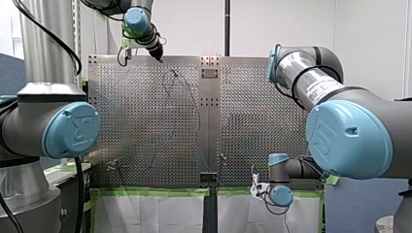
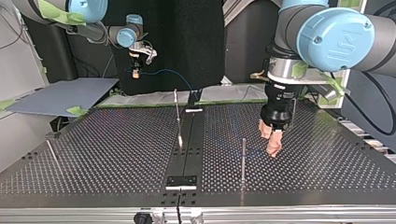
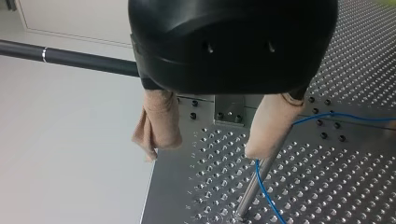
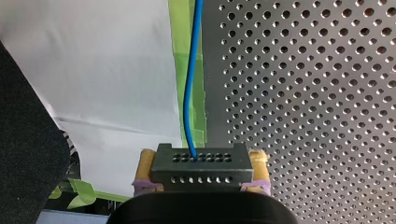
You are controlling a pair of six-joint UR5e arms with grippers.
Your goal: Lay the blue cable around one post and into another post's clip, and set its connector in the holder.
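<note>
Wrist views: my right jaws clamp connector [image 4: 201,163], left jaws apart beside post [image 3: 252,189]; a tug could unhook blue cable [image 4: 188,93].

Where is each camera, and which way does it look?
Front view: behind and above, looking over the table; arms at both sides.
Top view: across the table, facing the arms; my left gripper at right.
Left wrist view: on that wrist, past beige pads to a post.
Right wrist view: on that wrist; yellow pads grip the connector.
Both wrist views share the blue cable.

Opposed views across table [image 1: 121,121]; wrist close-ups.
</note>
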